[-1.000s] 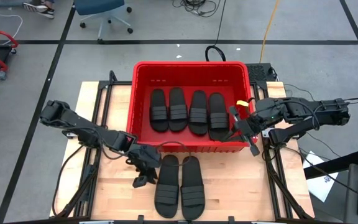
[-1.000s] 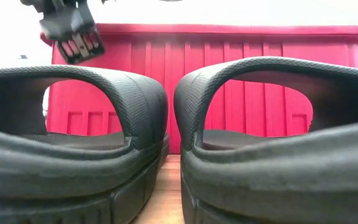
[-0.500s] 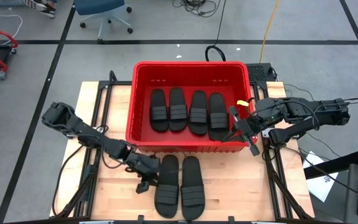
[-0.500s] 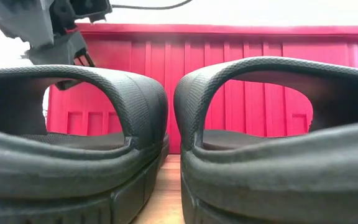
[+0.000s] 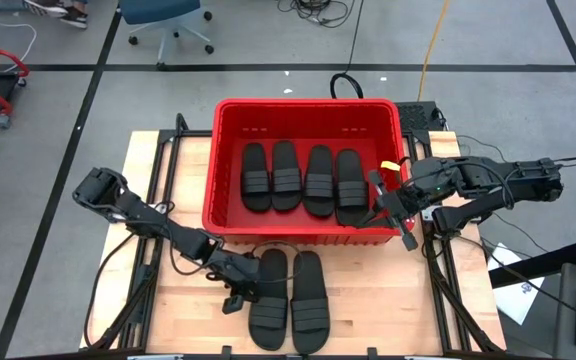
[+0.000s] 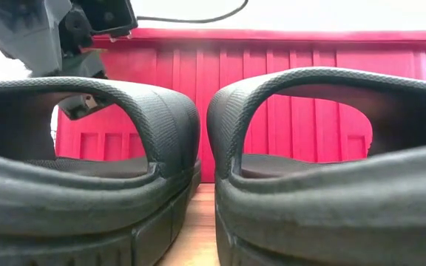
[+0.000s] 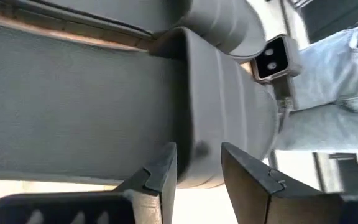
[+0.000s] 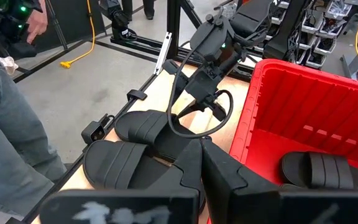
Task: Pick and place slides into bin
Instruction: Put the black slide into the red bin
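While four slides (image 5: pixel 304 179) lie side by side in the red bin (image 5: pixel 224 170) at the far middle of the table (image 5: pixel 388 300), two more rest on the wood just in front of the bin's near wall. These two lie parallel and just beside each other, the left slide (image 5: pixel 268 300) and the right slide (image 5: pixel 308 300), both with soles flat. In the low view their ribbed straps arch across the foreground with the bin wall (image 6: pixel 272 96) behind them.

The left gripper (image 5: pixel 243 290) is low at the left slide's outer edge, beside the strap. In the left wrist view its fingers (image 7: pixel 157 183) stand a little apart with the slide's edge (image 7: pixel 229 118) showing between and beyond them; whether they touch the slide cannot be told. The low view shows this gripper (image 6: pixel 58 44) just behind the left strap (image 6: pixel 124 103).

The right gripper (image 5: pixel 393 212) hangs over the bin's right near corner, beside the rightmost slide in the bin. Its fingers (image 8: pixel 229 177) sit close together in the right wrist view, nearly closed, and hold nothing.

A person in jeans (image 8: pixel 5 130) stands beside the table in the right wrist view.
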`<state>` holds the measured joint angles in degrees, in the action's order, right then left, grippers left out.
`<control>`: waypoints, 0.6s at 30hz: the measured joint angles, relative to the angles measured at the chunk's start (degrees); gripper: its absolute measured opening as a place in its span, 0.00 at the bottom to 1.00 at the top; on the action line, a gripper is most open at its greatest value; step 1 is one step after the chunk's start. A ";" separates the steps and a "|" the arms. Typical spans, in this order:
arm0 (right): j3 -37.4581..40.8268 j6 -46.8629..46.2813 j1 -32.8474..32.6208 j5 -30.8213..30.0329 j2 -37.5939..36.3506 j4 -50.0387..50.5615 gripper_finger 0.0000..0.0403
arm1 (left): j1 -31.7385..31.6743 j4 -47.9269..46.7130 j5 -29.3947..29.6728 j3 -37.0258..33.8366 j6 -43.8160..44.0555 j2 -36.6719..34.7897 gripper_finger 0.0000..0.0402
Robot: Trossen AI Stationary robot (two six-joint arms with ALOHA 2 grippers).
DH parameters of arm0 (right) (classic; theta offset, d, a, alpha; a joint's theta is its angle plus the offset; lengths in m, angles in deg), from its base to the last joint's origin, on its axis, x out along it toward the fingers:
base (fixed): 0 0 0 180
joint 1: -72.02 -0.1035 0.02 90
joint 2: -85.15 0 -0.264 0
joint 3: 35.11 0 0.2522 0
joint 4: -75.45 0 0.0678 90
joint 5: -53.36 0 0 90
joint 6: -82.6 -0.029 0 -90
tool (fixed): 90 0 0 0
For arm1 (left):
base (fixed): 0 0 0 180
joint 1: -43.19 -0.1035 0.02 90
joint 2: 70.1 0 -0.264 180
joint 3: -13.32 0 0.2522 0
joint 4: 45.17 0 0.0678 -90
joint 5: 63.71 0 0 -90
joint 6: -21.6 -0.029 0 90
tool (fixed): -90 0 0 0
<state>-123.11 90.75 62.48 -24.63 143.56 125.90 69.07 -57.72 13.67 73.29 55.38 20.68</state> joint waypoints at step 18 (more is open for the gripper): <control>0.00 -0.01 0.02 0.02 -0.02 0.26 0.00 | 0.75 9.47 -8.87 -0.02 4.16 4.09 0.30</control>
<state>-123.11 90.74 62.51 -24.61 143.54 126.16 69.82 -48.25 4.80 73.27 59.54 24.78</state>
